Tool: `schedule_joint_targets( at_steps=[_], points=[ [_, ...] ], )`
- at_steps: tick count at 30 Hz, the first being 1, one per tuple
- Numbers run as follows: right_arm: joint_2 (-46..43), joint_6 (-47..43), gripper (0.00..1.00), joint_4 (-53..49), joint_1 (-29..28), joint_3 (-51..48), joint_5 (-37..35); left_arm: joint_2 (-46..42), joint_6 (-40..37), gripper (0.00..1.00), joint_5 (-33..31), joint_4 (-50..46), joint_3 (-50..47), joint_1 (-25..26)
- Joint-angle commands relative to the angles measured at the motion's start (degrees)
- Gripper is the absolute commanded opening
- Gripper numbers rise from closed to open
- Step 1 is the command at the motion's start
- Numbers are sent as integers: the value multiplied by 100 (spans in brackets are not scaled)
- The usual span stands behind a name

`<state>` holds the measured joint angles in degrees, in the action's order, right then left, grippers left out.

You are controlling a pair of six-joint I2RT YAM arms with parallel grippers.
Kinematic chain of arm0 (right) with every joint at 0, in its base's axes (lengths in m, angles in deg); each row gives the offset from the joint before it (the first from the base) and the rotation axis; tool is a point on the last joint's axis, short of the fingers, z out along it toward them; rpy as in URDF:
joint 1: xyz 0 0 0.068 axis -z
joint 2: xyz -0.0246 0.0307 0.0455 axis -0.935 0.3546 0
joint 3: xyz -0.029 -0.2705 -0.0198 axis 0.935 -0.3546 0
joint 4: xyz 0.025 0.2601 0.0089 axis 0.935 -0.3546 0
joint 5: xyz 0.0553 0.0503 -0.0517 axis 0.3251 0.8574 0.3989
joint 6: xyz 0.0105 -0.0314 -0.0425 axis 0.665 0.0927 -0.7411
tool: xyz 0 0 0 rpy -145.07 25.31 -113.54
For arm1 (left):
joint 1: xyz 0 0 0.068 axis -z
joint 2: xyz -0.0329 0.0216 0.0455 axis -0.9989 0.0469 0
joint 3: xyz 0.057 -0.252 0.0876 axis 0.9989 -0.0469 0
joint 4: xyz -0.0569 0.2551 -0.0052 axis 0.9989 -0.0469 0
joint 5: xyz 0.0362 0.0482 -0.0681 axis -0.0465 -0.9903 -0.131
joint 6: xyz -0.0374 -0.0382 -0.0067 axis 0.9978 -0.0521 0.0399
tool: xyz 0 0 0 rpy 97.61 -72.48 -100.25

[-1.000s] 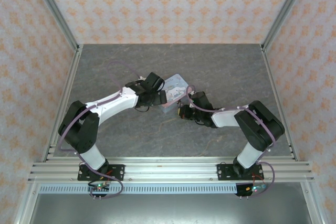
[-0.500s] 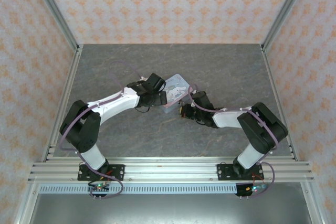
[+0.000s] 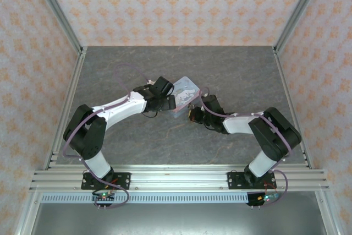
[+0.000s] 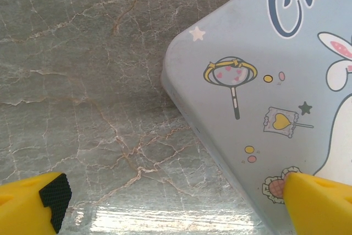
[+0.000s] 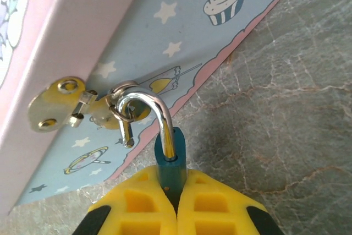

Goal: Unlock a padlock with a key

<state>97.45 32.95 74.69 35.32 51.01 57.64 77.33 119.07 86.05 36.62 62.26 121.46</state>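
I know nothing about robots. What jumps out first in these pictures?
The yellow right end effector pinches a tiny blue-teal padlock, whose silver shackle hooks through the gold latch on a pastel cartoon tin box. From above, both white arms meet at that box on the grey table, with the left end effector open over its corner.

I can see little of the small blue-teal metal padlock (image 5: 170, 164): most of it is buried between the yellow fingers of the right gripper (image 5: 177, 186). The pastel cartoon-printed tin box (image 4: 258, 64) runs off the left wrist view's right edge.
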Motion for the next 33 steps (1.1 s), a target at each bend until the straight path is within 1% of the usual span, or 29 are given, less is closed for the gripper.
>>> schedule_joint_targets(
  at_steps=[1,9,14,20,33],
  points=[
    [122,333,0,441,53,41,-153,228,-96,100,-54,-239,-133,56],
    [281,544,0,693,117,-2,-177,281,-110,100,-5,-191,-177,56],
    [284,640,0,868,239,-88,-214,296,-112,100,7,-157,-234,56],
    [267,643,0,941,426,-60,-97,339,-121,100,33,-168,-228,54],
    [345,183,0,488,740,314,185,450,-165,100,104,-208,-175,55]
  ],
)
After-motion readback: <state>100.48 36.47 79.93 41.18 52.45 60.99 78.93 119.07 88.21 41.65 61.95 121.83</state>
